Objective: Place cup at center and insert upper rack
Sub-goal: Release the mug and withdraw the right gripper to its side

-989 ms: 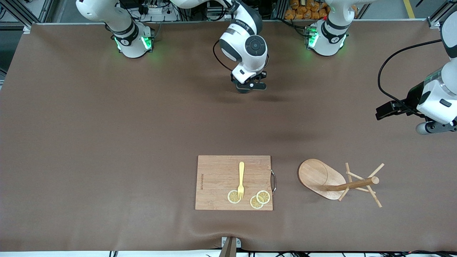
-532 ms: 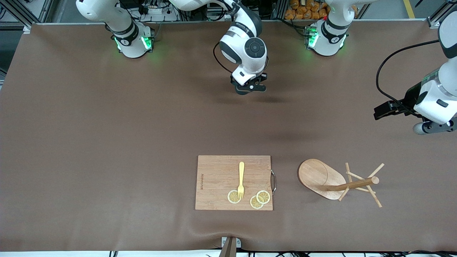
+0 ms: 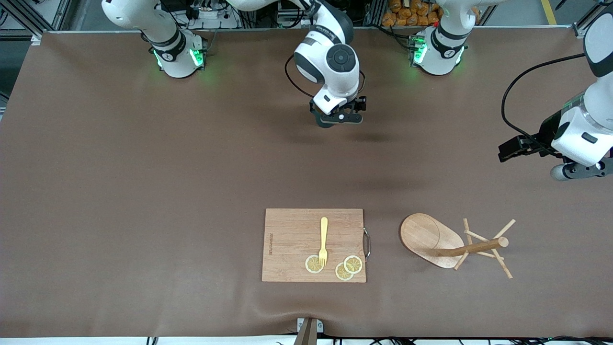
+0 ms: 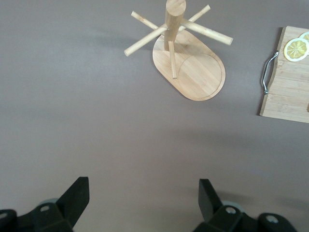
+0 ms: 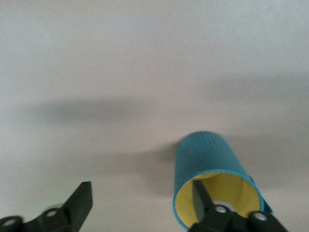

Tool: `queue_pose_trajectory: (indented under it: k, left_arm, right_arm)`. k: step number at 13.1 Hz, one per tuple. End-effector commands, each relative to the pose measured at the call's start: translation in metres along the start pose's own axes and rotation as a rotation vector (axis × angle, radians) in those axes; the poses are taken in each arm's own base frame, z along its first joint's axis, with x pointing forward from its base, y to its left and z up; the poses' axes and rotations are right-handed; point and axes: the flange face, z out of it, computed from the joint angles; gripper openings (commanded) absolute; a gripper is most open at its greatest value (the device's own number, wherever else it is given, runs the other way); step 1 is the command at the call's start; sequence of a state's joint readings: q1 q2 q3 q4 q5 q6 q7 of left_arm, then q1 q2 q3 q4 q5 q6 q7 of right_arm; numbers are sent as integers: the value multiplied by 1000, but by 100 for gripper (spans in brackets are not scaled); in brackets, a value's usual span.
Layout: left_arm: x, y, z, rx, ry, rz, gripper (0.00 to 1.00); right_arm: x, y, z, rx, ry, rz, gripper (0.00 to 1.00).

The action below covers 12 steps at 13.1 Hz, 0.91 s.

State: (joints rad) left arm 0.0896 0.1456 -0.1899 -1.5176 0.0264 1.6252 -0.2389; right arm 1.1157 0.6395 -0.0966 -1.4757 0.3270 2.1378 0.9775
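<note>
The teal cup [image 5: 207, 152] with a yellow inside stands on the brown table near the robots' bases, midway between them. My right gripper [image 5: 142, 191] is open over it, with one finger inside the cup's mouth and the other well clear of it. In the front view the right gripper [image 3: 337, 117] hides the cup. The wooden upper rack [image 3: 445, 244] stands on its oval base toward the left arm's end, near the front camera; it also shows in the left wrist view [image 4: 190, 63]. My left gripper [image 3: 579, 172] is open and empty [image 4: 142, 198] over bare table.
A wooden cutting board [image 3: 292, 239] with a metal handle lies beside the rack, nearer the table's middle. A yellow fork [image 3: 323, 239] and three lemon slices [image 3: 348, 267] lie on it. The board's edge shows in the left wrist view [image 4: 289, 92].
My right hand has turned a little over the cup and its fingers look wider apart. My left arm has drifted slightly toward the table's middle. The rack and board have not moved.
</note>
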Motion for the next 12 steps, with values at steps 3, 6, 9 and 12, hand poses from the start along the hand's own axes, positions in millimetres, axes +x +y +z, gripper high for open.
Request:
queue_pose_trajectory:
  k: [3, 6, 9, 12]
  left_arm:
    - [-2, 4, -7, 12, 20, -5, 100]
    - [-4, 11, -7, 11, 19, -20, 100]
    - [-6, 12, -10, 8, 21, -36, 100]
    - [-14, 32, -15, -7, 22, -86, 100]
  right_arm:
    - [71, 71, -126, -10, -47, -76, 100]
    - [132, 161, -207, -49, -77, -35, 100]
    - [169, 240, -279, -127, 52, 29, 100]
    - [212, 350, -349, -85, 111, -28, 100]
